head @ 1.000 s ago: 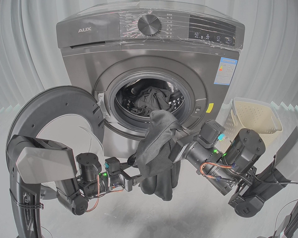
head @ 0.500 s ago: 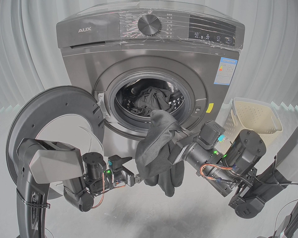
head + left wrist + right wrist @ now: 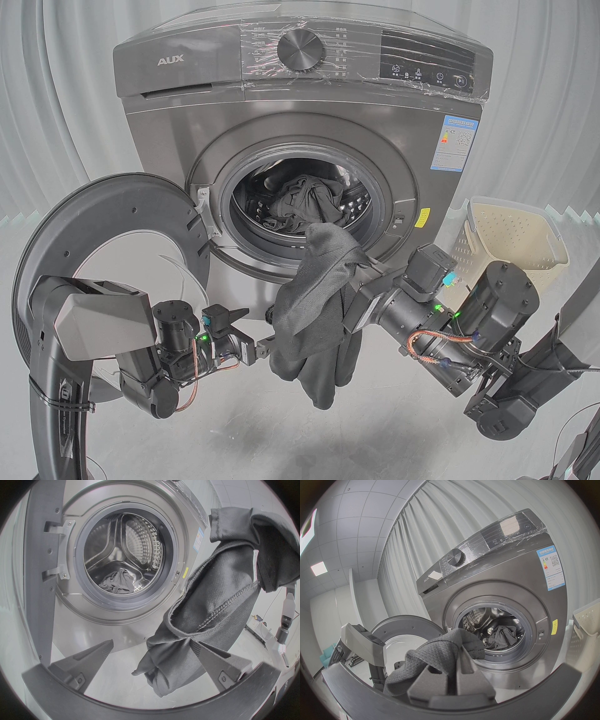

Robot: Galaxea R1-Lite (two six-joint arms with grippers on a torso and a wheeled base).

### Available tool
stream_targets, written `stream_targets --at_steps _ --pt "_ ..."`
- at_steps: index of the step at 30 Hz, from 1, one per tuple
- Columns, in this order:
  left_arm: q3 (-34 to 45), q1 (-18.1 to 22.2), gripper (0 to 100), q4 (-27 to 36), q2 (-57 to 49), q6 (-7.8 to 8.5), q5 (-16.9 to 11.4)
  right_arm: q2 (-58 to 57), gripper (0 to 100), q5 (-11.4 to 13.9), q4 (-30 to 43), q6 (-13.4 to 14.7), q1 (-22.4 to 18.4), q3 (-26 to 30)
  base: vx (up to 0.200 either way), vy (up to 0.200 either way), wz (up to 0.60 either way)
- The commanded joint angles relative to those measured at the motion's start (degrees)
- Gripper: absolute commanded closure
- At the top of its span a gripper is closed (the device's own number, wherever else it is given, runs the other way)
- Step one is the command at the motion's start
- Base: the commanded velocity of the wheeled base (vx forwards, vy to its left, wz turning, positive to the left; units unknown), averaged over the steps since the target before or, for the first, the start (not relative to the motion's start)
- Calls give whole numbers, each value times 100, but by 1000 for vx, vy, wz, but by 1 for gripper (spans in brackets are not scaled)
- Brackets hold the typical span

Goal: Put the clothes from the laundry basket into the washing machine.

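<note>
A dark grey garment (image 3: 312, 294) hangs in front of the washing machine's (image 3: 187, 131) open drum. My right gripper (image 3: 357, 273) is shut on its upper part, level with the drum's lower rim; in the right wrist view the cloth (image 3: 437, 655) drapes over the closed gripper (image 3: 456, 671). My left gripper (image 3: 267, 342) stands open low beside the garment's hanging end. In the left wrist view that gripper (image 3: 156, 659) has wide-apart fingers, and the cloth (image 3: 218, 605) rests against one of them. Another dark garment (image 3: 306, 200) lies inside the drum.
The round machine door (image 3: 106, 219) is swung open to the left, just behind my left arm. A cream laundry basket (image 3: 519, 237) stands to the right of the machine, behind my right arm. Bare grey floor lies below the garment.
My left gripper has drawn back leftward and slightly down. The garment's lower end, already hanging down half a second ago, has only swung a little. My right gripper has barely shifted.
</note>
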Motion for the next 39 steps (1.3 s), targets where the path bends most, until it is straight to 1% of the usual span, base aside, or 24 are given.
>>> stream_targets --at_steps 1,14,22,31,39 --pt "6 51 0 -5 -37 -4 -3 -19 100 3 -3 0 -21 19 0 0 0" --pt "-223 77 0 -5 42 -48 6 -1 100 -15 -3 8 58 10 0 0 0" --pt "-451 -2 0 -5 270 -48 -3 16 100 -50 5 8 137 -34 0 0 0" --pt "-574 -98 0 -5 297 -48 -21 16 100 -50 5 8 137 -25 0 0 0" --pt "-812 -142 0 -5 385 -48 -21 8 100 -50 5 8 234 10 0 0 0"
